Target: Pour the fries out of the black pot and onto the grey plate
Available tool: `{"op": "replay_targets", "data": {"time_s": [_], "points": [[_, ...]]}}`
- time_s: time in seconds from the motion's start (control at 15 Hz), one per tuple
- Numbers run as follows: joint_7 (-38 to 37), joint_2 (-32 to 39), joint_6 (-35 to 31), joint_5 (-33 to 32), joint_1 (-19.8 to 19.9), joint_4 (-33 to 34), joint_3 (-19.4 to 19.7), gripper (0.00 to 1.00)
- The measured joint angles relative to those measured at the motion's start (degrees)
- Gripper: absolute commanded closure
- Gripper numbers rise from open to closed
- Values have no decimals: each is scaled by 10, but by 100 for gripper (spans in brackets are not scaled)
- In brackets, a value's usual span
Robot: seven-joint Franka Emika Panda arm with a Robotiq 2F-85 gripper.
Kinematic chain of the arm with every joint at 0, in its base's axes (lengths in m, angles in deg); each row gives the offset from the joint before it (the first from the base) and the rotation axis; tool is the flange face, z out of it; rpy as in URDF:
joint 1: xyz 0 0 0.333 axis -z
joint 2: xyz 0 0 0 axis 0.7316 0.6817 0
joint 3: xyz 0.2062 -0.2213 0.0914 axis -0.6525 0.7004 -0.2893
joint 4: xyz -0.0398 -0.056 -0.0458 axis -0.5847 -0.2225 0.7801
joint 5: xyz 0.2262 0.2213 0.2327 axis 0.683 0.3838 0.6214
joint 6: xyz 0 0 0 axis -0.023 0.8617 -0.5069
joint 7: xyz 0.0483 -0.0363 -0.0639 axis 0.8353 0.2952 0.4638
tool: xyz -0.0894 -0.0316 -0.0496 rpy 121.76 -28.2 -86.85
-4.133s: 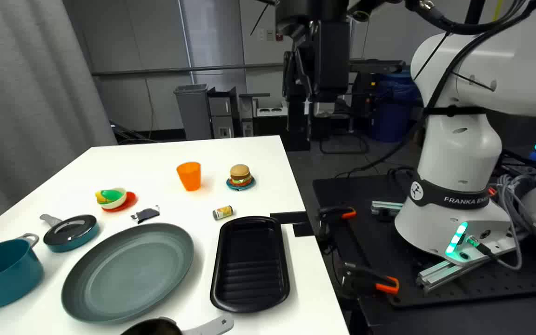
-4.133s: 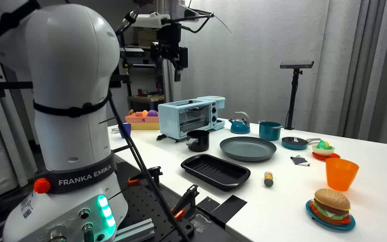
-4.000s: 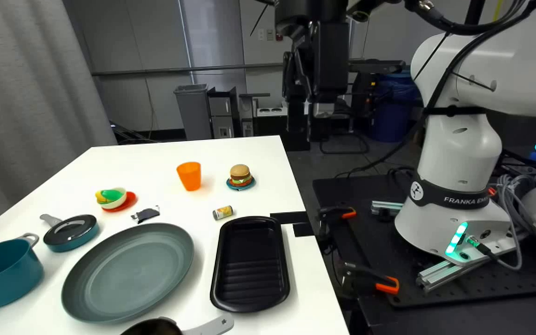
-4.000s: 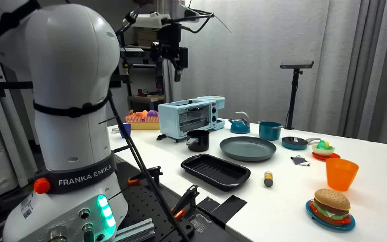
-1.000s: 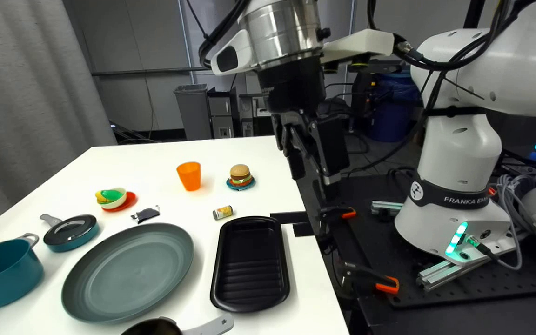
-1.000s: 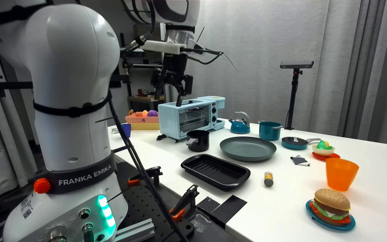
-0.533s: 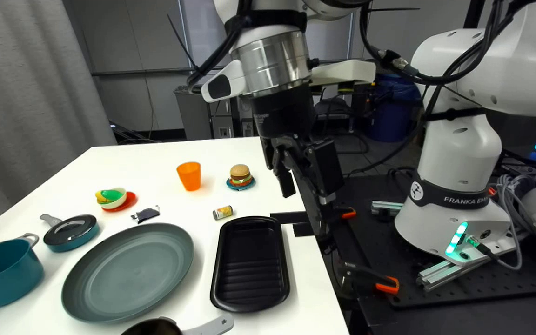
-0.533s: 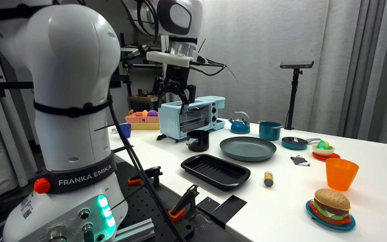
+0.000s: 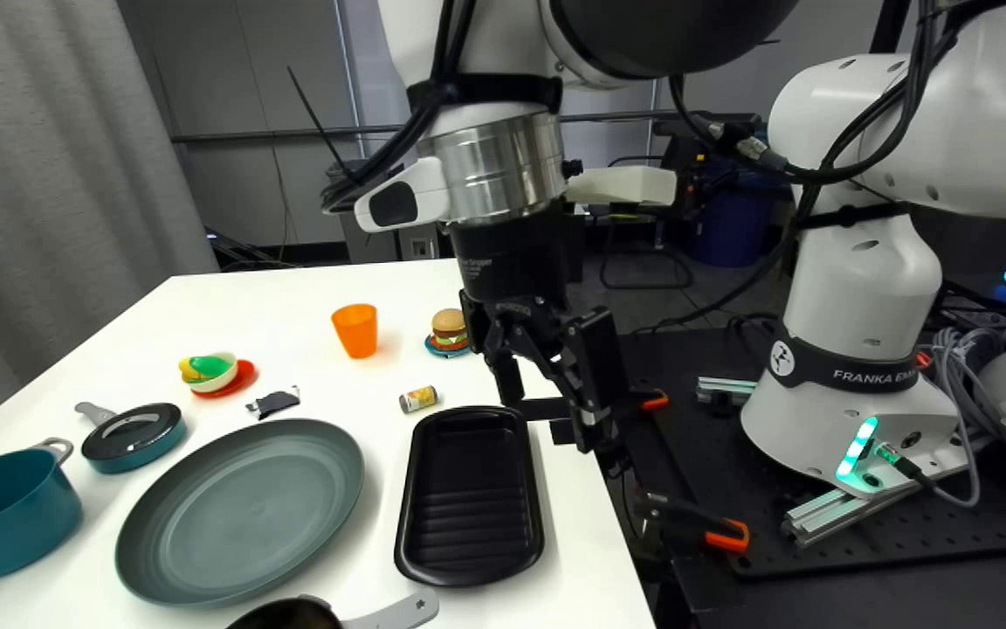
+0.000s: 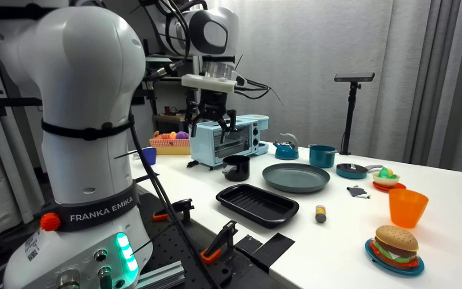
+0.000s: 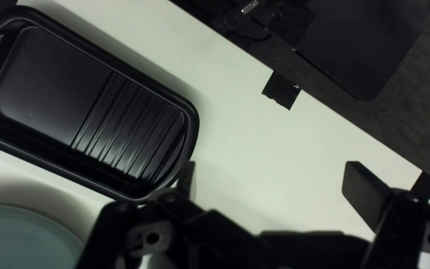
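Near the orange cup [image 10: 407, 208] sit a toy burger [image 10: 395, 243] and a cream bowl [image 10: 386, 181]; well apart stands a toaster oven [image 10: 235, 146].

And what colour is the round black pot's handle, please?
Light grey handle, clearest in an exterior view.

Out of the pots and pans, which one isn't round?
The long black grill pan with ridges in its floor. It's a rectangle with rounded corners; the black pot, teal pot and small frying pan are all round.
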Motion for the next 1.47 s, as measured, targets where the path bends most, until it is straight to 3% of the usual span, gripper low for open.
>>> {"op": "replay_targets", "data": {"time_s": [0.87,1.47], "points": [[14,140,-183,3,5,0,5,0],[14,189,-219,24,5,15,-7,0]]}}
